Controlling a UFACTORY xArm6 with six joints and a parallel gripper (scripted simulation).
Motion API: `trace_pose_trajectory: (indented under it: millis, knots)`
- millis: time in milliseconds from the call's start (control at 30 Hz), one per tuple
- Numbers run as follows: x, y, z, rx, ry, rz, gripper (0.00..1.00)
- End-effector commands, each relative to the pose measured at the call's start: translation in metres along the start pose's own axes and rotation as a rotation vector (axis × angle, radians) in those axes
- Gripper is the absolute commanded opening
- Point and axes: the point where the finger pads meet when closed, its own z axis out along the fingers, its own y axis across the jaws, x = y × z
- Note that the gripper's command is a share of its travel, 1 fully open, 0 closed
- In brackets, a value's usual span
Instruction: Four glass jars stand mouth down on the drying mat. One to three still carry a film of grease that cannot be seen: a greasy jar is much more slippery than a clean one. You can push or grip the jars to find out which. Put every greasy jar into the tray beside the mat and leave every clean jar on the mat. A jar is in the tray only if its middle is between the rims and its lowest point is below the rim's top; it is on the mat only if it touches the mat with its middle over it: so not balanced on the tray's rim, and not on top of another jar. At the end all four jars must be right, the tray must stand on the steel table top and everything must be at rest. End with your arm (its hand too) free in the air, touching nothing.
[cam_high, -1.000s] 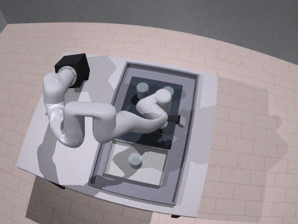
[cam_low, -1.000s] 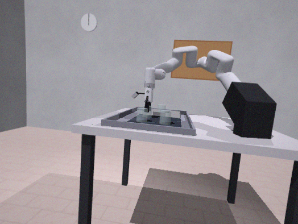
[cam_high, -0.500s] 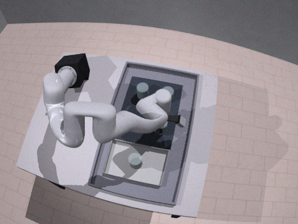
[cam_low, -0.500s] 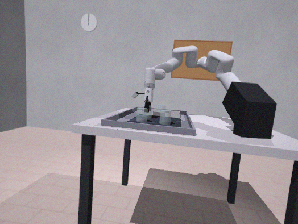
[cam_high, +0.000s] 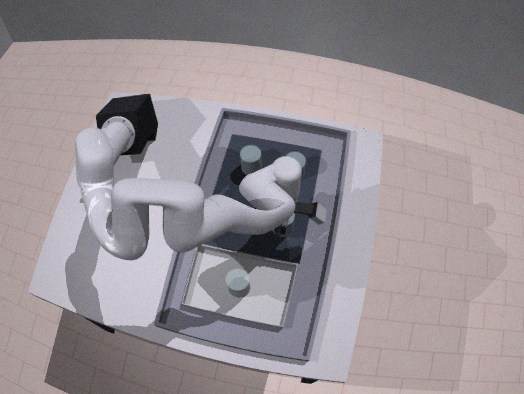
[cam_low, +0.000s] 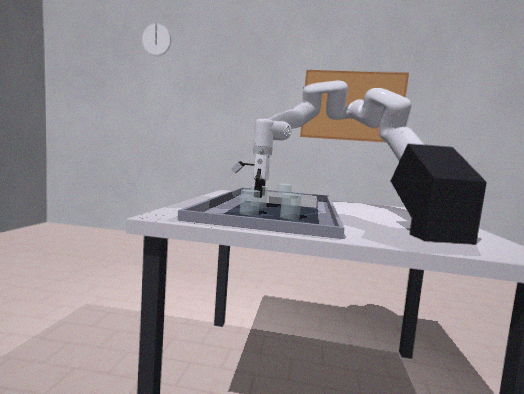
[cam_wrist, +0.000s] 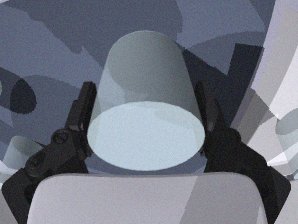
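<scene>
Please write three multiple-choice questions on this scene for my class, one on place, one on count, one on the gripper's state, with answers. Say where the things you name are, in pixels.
1. Where is the black box under the arm's base?
A) in the tray
B) on the table, outside the grey rim
C) on the floor

2. How many jars are in the tray?
A) none
B) one
C) three

3. How do the gripper's fingers stand?
A) either side of a jar
B) shut together
C) both inside the tray

Key:
1 B: the black box (cam_high: 142, 117) (cam_low: 455, 205) stands on the table (cam_high: 65, 280) (cam_low: 380, 250).
2 B: one jar shows within the tray (cam_high: 184, 295).
3 A: the gripper (cam_wrist: 145, 96) has a finger each side of a jar.
</scene>
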Motion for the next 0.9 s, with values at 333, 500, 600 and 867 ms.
trace_pose_trajectory:
  millis: [333, 500, 600, 867]
  knots:
    - [0.0012, 0.0000, -0.0013, 0.001, 0.003, 0.001, 0.77]
    - [0.0012, 0.0000, -0.0013, 0.001, 0.003, 0.001, 0.74]
    - [0.0012, 0.0000, -0.0013, 0.001, 0.003, 0.001, 0.74]
    - [0.0012, 0.0000, -0.0013, 0.001, 0.003, 0.001, 0.74]
